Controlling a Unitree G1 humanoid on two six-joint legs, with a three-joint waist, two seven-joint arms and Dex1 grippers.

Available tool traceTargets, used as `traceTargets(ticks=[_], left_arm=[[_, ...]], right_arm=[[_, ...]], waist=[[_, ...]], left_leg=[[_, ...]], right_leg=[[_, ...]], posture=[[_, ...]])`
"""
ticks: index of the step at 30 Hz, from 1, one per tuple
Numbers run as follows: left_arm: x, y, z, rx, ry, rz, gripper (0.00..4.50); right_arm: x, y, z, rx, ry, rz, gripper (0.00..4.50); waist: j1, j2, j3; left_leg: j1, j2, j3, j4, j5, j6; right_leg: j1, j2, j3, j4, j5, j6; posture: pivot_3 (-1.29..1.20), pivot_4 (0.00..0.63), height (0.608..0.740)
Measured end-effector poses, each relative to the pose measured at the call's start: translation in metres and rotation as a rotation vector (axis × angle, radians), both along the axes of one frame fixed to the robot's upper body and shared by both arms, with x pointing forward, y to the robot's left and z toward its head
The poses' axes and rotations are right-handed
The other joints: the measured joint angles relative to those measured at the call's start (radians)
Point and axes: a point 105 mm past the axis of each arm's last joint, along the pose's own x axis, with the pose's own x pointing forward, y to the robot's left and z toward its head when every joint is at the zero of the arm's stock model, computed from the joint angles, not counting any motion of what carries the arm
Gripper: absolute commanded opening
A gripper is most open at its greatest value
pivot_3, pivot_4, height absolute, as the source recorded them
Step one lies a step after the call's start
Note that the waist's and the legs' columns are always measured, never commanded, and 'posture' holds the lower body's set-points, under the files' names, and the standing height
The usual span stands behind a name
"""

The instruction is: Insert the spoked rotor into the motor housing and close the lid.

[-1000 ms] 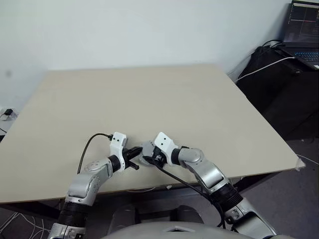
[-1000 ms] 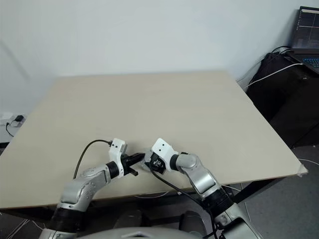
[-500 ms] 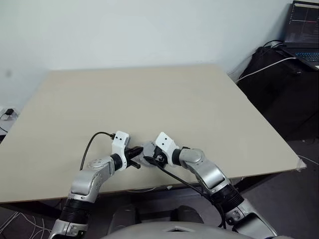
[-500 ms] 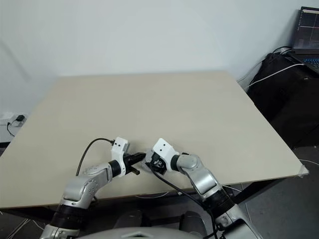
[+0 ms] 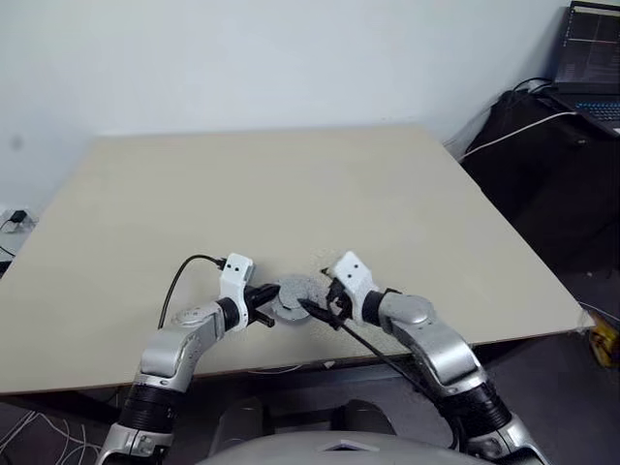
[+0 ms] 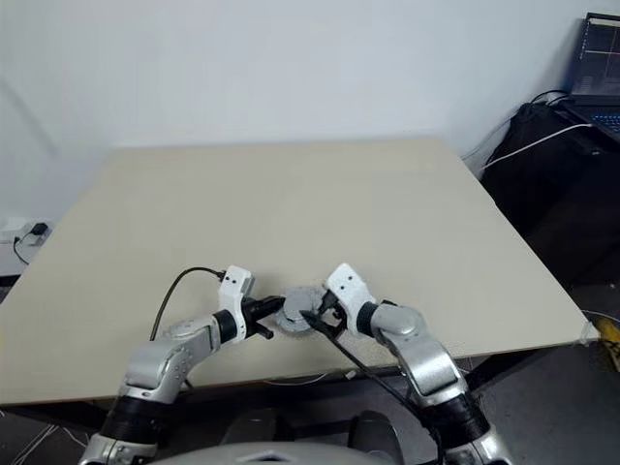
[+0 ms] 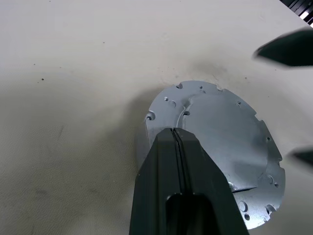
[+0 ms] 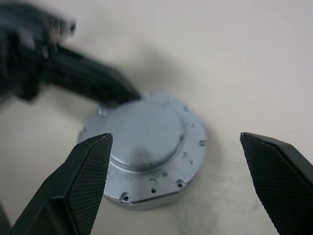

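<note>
**Closed grey motor housing on the tabletop between two pincers**

The beige tabletop (image 5: 291, 194) carries one object near its front edge: the motor housing with the lid (image 8: 146, 147) on it, a round silver-grey disc lying plain face up, with a raised centre and small holes around its rim. The left pincer (image 7: 177, 134) is clenched, its black fingers pressed together with nothing between them, the tips resting over the lid's edge. The right pincer (image 8: 176, 147) is released, its two ribbed fingers spread wide on either side of the lid, apart from it and poised above
</note>
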Motion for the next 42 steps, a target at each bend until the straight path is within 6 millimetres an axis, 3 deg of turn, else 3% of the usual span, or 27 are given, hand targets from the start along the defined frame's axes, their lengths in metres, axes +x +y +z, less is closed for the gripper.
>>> traceTargets(ticks=[5, 12, 17, 25, 42], left_arm=[[0.0, 0.0, 0.0, 0.002, 0.0, 0.0, 0.0], [0.0, 0.0, 0.0, -0.002, -0.002, -0.003, 0.0], [0.0, -0.001, 0.0, -0.009, -0.004, -0.009, 0.0], [-0.001, 0.0, -0.001, -0.01, -0.007, 0.001, 0.0], [0.0, 0.001, 0.0, -0.022, -0.011, 0.025, 0.0]], right_arm=[[-0.009, -0.014, -0.004, 0.148, 0.158, -0.156, 4.46], [-0.007, -0.007, -0.001, 0.527, 0.511, -0.381, 4.46], [-0.005, -0.015, -0.019, 0.54, 0.64, -0.459, 4.46], [-0.007, -0.007, -0.038, 0.54, 0.74, -0.461, 4.46], [-0.017, 0.014, -0.039, 0.69, 0.954, -0.352, 4.46]], waist=[[0.001, 0.0, 0.0], [0.002, 0.002, 0.001], [0.003, 0.003, 0.001], [-0.002, 0.005, 0.001], [-0.007, 0.005, 0.001]], left_leg=[[0.0, 0.0, -0.001, 0.0, 0.0, 0.0], [-0.001, 0.0, -0.001, -0.001, 0.0, 0.0], [-0.002, -0.001, -0.001, -0.003, 0.0, 0.0], [-0.002, -0.001, -0.001, -0.004, 0.0, 0.0], [-0.002, 0.0, -0.001, -0.004, 0.0, 0.0]], right_leg=[[0.0, 0.0, 0.0, 0.0, 0.0, 0.0], [-0.001, 0.0, 0.0, 0.0, 0.0, -0.001], [-0.002, -0.001, 0.0, -0.002, 0.0, -0.001], [-0.002, 0.0, 0.0, -0.002, 0.0, -0.001], [-0.002, 0.0, 0.0, -0.002, 0.0, -0.001]], posture=[[0.0, 0.0, 0.74], [0.0, 0.0, 0.74], [0.0, 0.0, 0.74], [0.0, 0.0, 0.74], [0.0, 0.0, 0.74]])
